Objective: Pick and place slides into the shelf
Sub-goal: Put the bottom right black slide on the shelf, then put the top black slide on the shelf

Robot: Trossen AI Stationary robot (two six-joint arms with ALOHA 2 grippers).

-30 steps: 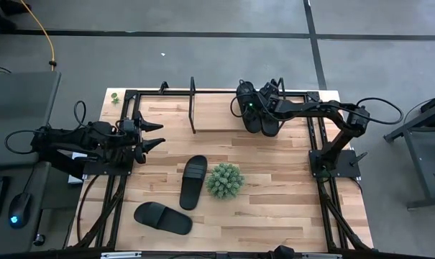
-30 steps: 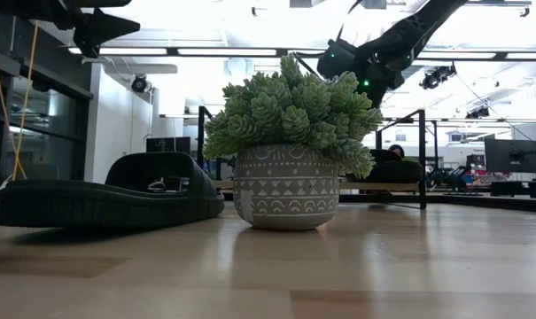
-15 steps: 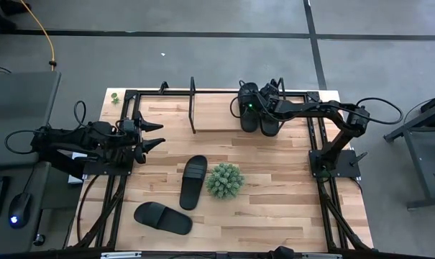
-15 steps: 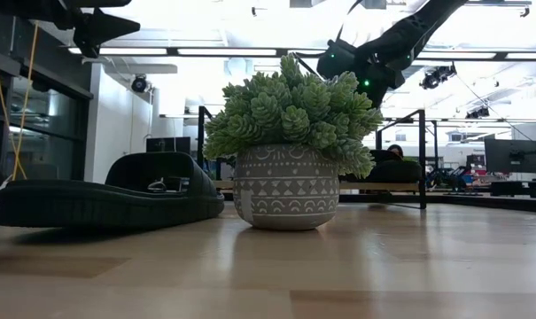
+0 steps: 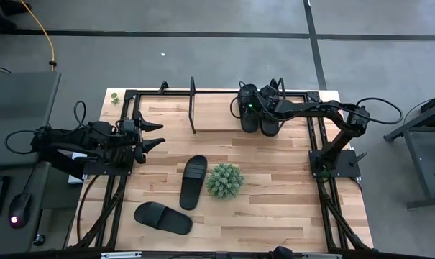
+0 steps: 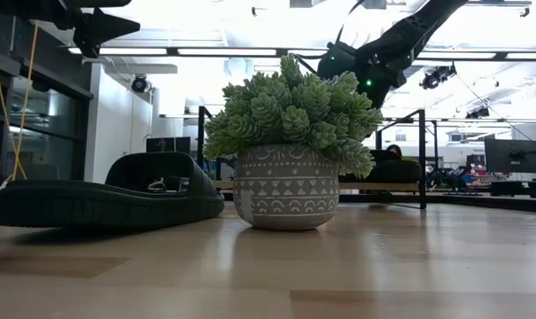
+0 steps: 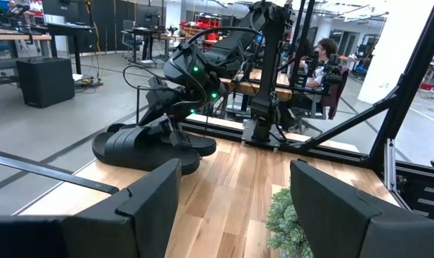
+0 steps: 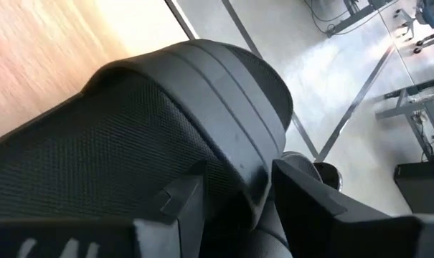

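The right pincer [image 5: 254, 109] sits over the shelf [image 5: 213, 115], fingers straddling the strap of a slide [image 8: 152, 136], its long axis 12-to-6 beside its mate [image 5: 269, 115]. Two more slides [image 5: 193, 181] lie at 7 o'clock on the counter [image 5: 275, 194], nearer the released left pincer [image 5: 157, 134].

We see four black slides [image 5: 193, 181], a green spiky plant [image 5: 225, 180] in a grey pot [image 6: 286, 187] patterned with white triangles and dashes, and a light wooden shelf [image 5: 217, 114] framed in black
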